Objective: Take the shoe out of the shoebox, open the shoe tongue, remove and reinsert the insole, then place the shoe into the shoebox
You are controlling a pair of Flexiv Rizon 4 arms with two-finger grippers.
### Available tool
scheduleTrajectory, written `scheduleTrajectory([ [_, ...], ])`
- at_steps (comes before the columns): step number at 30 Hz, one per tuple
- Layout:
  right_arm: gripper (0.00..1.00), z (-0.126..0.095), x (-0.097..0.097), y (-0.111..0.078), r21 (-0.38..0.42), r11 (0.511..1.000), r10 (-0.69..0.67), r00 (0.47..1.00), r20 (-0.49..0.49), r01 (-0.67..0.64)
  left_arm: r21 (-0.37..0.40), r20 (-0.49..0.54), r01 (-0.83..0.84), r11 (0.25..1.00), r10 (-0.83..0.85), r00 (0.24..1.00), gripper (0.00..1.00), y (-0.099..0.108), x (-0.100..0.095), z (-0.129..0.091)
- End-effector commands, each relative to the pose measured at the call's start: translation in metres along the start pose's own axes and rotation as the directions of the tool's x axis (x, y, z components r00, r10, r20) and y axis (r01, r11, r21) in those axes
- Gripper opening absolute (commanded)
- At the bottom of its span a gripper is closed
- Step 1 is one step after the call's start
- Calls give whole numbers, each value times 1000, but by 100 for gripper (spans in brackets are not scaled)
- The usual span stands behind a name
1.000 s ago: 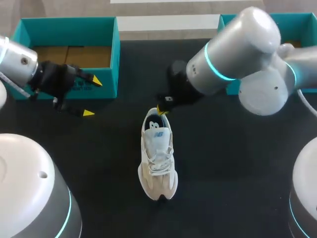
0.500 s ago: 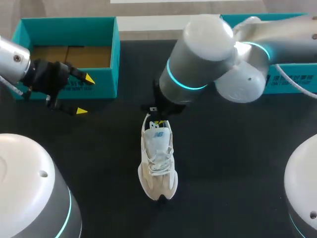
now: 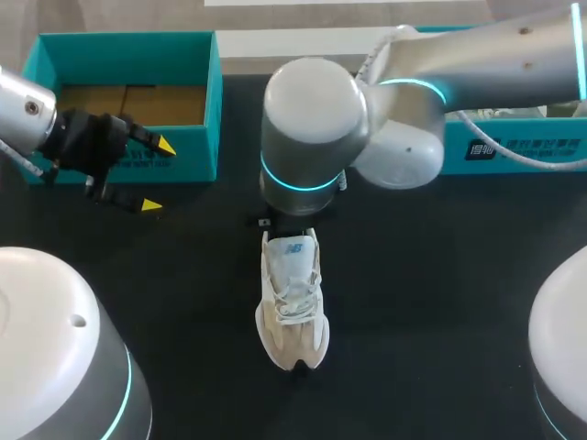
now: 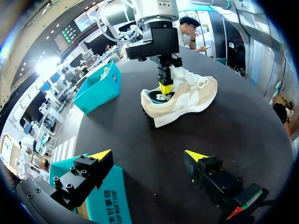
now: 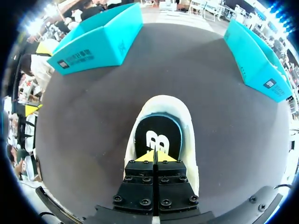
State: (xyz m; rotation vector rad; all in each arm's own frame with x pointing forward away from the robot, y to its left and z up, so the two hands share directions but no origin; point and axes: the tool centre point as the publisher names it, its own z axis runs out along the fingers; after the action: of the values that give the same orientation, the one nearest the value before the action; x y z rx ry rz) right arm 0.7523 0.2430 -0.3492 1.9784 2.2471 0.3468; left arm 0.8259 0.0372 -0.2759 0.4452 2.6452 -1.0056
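Right gripper (image 5: pixel 156 156): fingers pressed together, tips in sneaker (image 3: pixel 292 302) mouth above insole (image 5: pixel 158 135). Left gripper (image 3: pixel 158 175): spread, empty, frame left. Sneaker: mid-frame on table (image 3: pixel 440 302), outside shoebox (image 3: pixel 213 101). Insole seated; removal, reinsertion and reboxing outstanding.

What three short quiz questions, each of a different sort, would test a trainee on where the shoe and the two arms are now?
1. True or false: the shoe stands on the table.
2. Fill in: the right arm's fingers point into the shoe, over its dark ____.
3. Which fingers stand open? A. the left arm's fingers B. the right arm's C. both

Key: 1 true; 2 insole; 3 A.
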Motion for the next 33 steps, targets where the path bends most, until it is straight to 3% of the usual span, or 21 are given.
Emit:
scheduleTrajectory([
  [1, 0, 16, 4, 3, 14, 1000, 0, 1000, 1, 0, -3, -2, 0, 1000, 0, 1000, 100, 0, 0, 0],
  [10, 0, 40, -1, -7, 73, 997, 1, 1000, 24, -3, -3, -2, 0, 1000, 0, 1000, 100, 0, 0, 0],
  [14, 0, 37, -1, -7, 72, 997, -9, 999, 46, 6, -3, -2, 0, 1000, 0, 1000, 100, 0, 0, 0],
  [20, 0, 20, 5, 4, 33, 999, -33, 998, 54, 31, -3, -2, 0, 1000, 0, 1000, 100, 0, 0, 0],
  [26, 0, 40, 1, 20, 13, 998, -58, 993, 98, 57, -3, -2, 0, 1000, 0, 1000, 100, 0, 0, 0],
  [33, 0, 60, -8, 26, -6, 998, -53, 989, 141, 55, -3, -2, 0, 1000, 0, 1000, 100, 0, 0, 0],
])
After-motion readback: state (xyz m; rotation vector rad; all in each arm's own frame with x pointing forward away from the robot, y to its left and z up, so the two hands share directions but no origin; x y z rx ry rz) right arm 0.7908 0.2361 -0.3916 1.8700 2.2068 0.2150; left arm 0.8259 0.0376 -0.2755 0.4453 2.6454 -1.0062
